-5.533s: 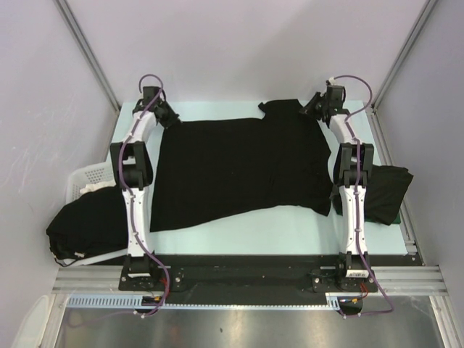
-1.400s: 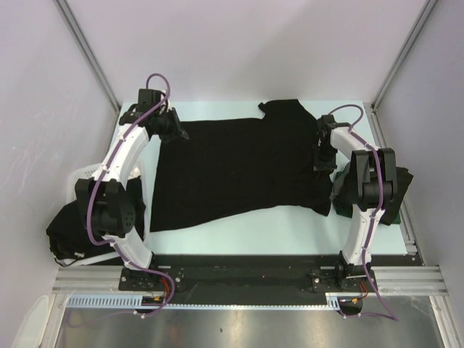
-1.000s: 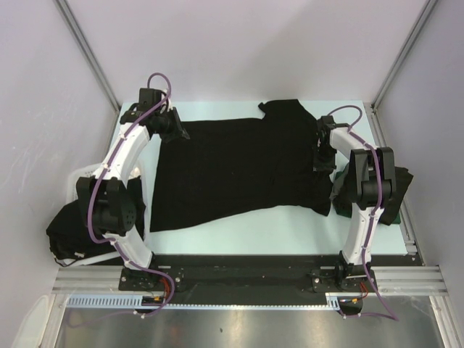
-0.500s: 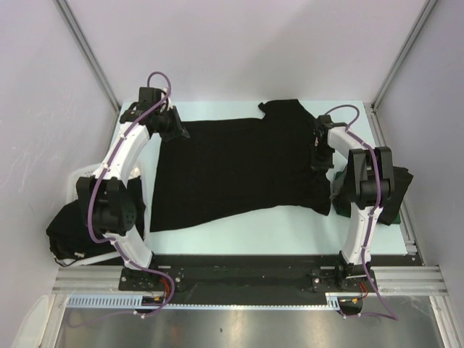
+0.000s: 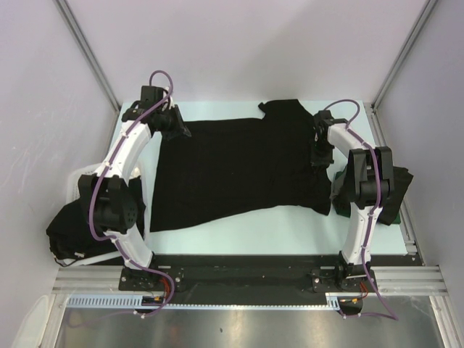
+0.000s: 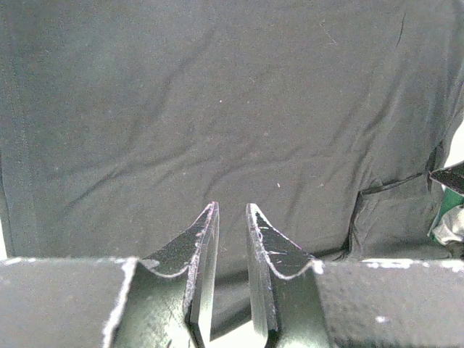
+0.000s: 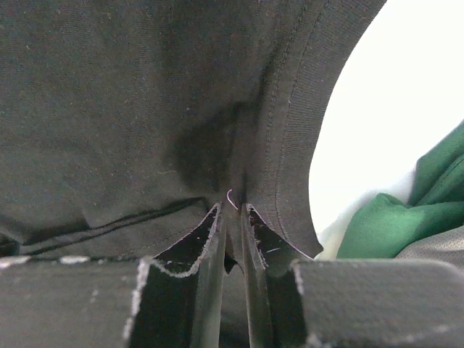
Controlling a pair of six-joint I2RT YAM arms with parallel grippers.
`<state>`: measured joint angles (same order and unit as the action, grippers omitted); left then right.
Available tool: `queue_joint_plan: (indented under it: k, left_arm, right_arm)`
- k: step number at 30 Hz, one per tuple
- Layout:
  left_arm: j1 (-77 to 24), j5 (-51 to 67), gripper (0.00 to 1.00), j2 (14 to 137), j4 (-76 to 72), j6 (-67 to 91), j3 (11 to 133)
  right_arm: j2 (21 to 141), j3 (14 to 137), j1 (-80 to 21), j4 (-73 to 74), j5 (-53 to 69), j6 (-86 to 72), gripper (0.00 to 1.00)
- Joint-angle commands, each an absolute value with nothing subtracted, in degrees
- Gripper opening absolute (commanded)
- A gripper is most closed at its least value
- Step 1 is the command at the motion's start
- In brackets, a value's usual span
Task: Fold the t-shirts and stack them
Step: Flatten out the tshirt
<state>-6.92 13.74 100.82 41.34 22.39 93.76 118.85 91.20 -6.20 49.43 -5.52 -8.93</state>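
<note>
One black t-shirt [image 5: 239,163] lies spread flat across the table, collar and sleeve toward the right. My left gripper [image 5: 180,133] is raised above its far left corner. In the left wrist view its jaws [image 6: 232,206] stand a little apart over the flat cloth [image 6: 217,109] at the shirt's edge, with nothing pinched. My right gripper [image 5: 319,161] is at the shirt's right sleeve. In the right wrist view the jaws [image 7: 232,206] are nearly together with a ridge of the sleeve cloth [image 7: 109,109] drawn up between them, beside the hemmed edge.
A white slotted basket [image 5: 87,177] stands off the left edge, with a heap of black shirts [image 5: 80,232] in front of it. At the right edge lies dark cloth [image 5: 391,192] with a green piece [image 7: 391,217] close to the right gripper. Grey walls enclose the table.
The right wrist has shifted toward the near side and its jaws have closed in on the sleeve. The left arm has risen and the shirt has stayed in place.
</note>
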Motion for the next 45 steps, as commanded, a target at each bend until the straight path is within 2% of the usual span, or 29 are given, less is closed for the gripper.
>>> queue_joint_plan:
  k: [1,14,20,35,39,45]
  left_arm:
    - [-7.47,14.33,0.26,100.64,41.48,21.62,95.8]
    - [-7.38,14.41,0.27,99.58,40.78,21.36,93.16]
    - [-7.47,14.59,0.27,99.93,40.69,21.44,93.16]
    - [-8.09,14.76,0.26,101.6,40.25,20.74,92.46]
    - [-8.17,14.68,0.26,101.78,40.25,20.39,92.11]
    - [-8.17,14.41,0.26,101.95,40.08,20.04,91.14]
  right_arm:
    - [119.97,92.29,-6.5,49.83,-5.98,-8.61,0.19]
    - [119.8,90.97,-6.5,49.04,-6.51,-8.09,0.17]
    - [119.71,91.05,-6.77,49.31,-6.15,-7.91,0.0]
    - [114.7,93.95,-7.73,51.68,-10.02,-7.65,0.0]
    - [115.48,94.4,-7.73,52.38,-11.77,-8.26,0.14]
    - [115.31,93.08,-8.61,51.33,-11.69,-8.79,0.18]
